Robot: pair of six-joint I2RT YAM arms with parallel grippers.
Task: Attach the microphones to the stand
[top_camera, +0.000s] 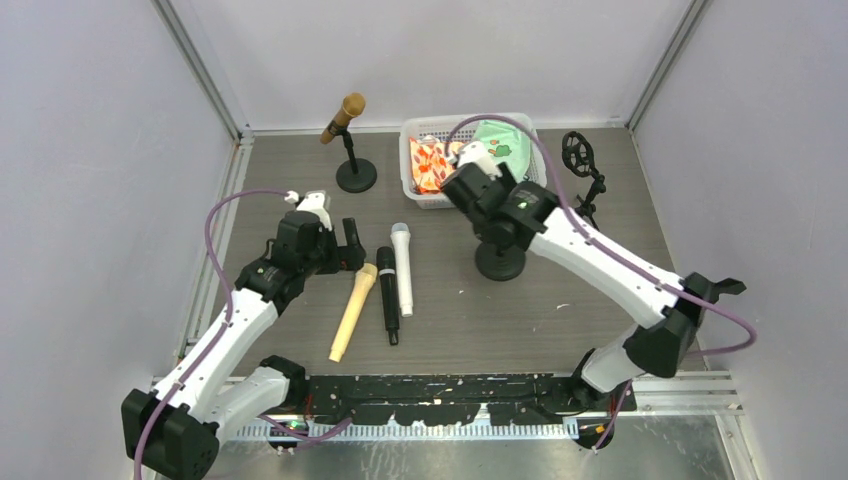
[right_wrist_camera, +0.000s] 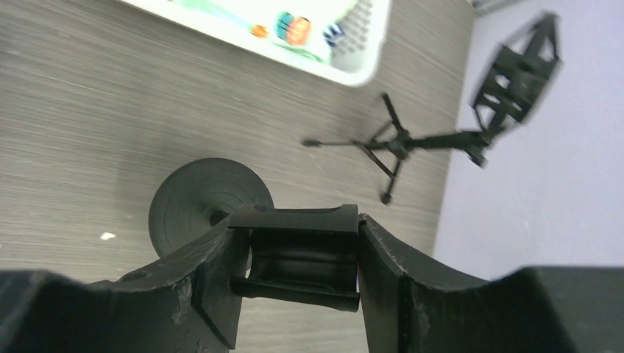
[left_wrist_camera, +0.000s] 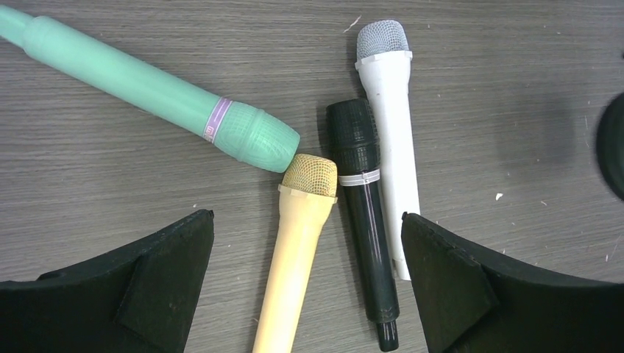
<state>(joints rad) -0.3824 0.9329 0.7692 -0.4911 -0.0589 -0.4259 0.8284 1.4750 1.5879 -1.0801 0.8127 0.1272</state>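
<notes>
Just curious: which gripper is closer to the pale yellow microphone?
Left. The left gripper hovers open over the head of the pale yellow microphone; the right gripper is to its right, clamped on a stand clip.

**Top external view.** Fixed high above the near edge of the tabletop (top_camera: 290, 165), facing down and forward, far enough to take in all of it. The white microphone (top_camera: 402, 268) lies left of centre.

**Left wrist view.** Close above the pale yellow microphone, facing straight down, with the left fingers (left_wrist_camera: 147, 294) along the lower edge. It shares that microphone with the top view.

**Right wrist view.** Right of the white microphone, low and oblique, very near the stand clip (right_wrist_camera: 302, 250) between the right fingers (right_wrist_camera: 419, 294). It shares the round stand base (right_wrist_camera: 191, 206) and tripod stand (right_wrist_camera: 397, 147) with the top view.
</notes>
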